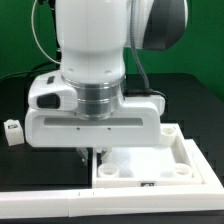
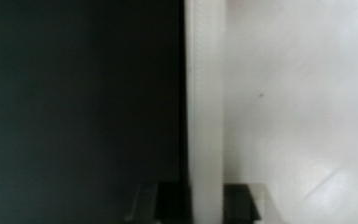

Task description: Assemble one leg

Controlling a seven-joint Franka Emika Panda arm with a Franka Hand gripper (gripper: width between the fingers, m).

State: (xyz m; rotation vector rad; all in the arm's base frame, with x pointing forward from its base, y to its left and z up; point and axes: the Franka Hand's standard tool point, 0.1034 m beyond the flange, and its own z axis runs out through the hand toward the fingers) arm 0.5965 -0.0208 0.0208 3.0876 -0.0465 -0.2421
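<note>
One leg [image 1: 12, 132], a small white post with a black-and-white tag, lies on the dark table at the exterior view's left, far from my gripper. My gripper [image 1: 88, 153] is down at the left edge of the big white rimmed tray piece [image 1: 186, 148], mostly hidden under the hand. In the wrist view the gripper [image 2: 204, 203] has its dark fingers [image 2: 167, 203] on both sides of the tray's upright rim [image 2: 204, 90] and pressed against it. The tray's pale floor [image 2: 300, 100] lies on one side and dark table on the other. No other leg shows.
A long white bar [image 1: 45, 206] runs along the front of the table, touching the tray's front. Round sockets [image 1: 112, 172] show in the tray's near corners. The arm's body blocks the middle of the exterior view.
</note>
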